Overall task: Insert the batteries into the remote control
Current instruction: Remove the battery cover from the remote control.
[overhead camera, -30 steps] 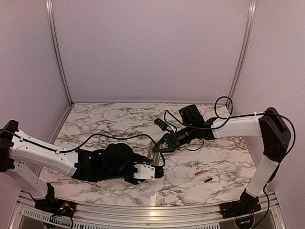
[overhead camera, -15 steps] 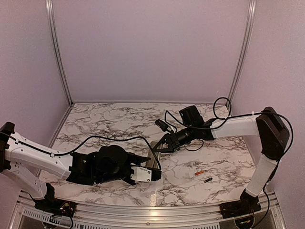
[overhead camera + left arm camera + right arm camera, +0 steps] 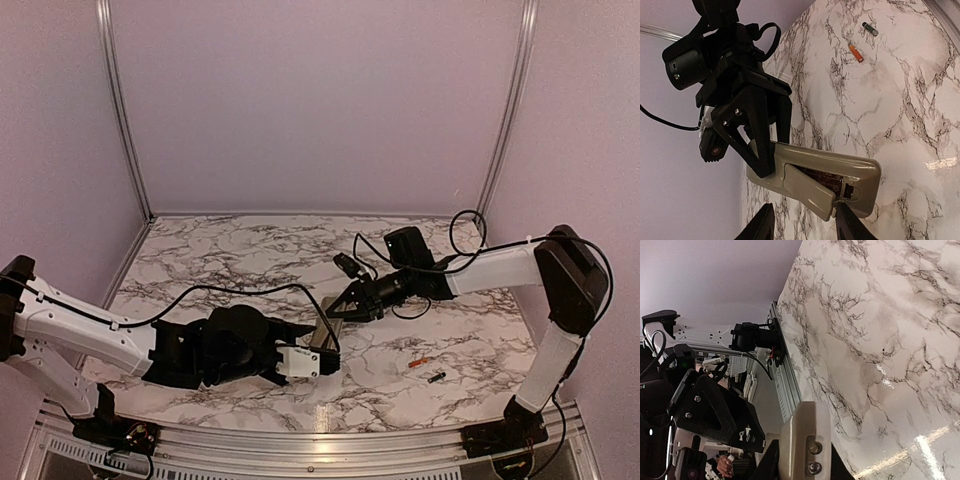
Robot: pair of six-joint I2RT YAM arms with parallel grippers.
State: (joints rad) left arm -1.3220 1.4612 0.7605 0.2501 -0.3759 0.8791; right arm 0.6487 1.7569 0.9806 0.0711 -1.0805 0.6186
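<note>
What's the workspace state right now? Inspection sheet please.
Surface: marble table, no spills seen.
Job's things: remote control back-up between both grippers, recess exposed. Orange battery and dark battery lie loose on the table, apart from it.
Clutter: grey cover sits partly off the remote control; nothing else seen.
Grippers: right gripper shut on the remote control's end; left gripper fingers flank the cover, grip unclear.
Cables: black cable arcs at left; second cable loops at right.
Surroundings: lilac walls, metal posts.
</note>
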